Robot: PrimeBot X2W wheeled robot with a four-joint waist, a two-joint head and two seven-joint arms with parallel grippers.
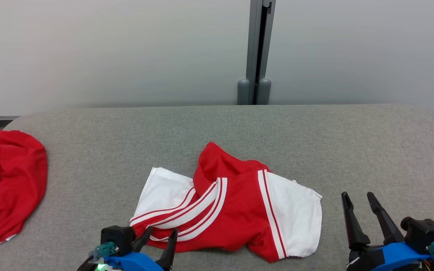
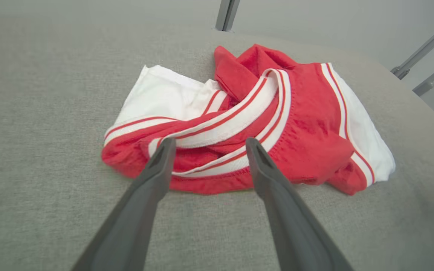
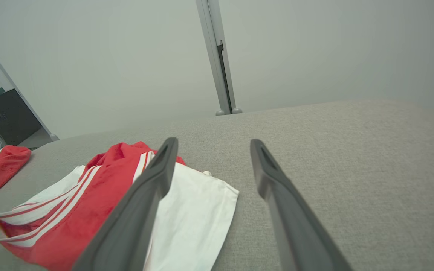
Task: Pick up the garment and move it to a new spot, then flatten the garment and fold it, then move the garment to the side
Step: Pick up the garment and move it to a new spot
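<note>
Cloth in grey covers the broad, round-cornered table (image 1: 315, 128), and near the middle of its front edge lies the crumpled red garment with white panels and white stripes (image 1: 236, 210). It is bunched and twisted rather than flat, with one white panel at its left end, another at its right, and a striped band curling across the red middle.

The left gripper (image 1: 161, 229) sits at the garment's near left edge. Its two dark fingers (image 2: 156, 169) are spread wide, holding nothing, and their tips show against the striped band in the left wrist view. Whether they touch the cloth I cannot tell.

The right gripper (image 1: 358, 195) stands over bare table just to the right of the garment, apart from it, its fingers (image 3: 273, 177) likewise spread and empty.

A second red cloth heap (image 1: 9, 180), with some white at its edges, lies at the table's far left edge, well apart from the garment. A grey metal post (image 1: 256, 49) rises behind the table against the pale wall.
</note>
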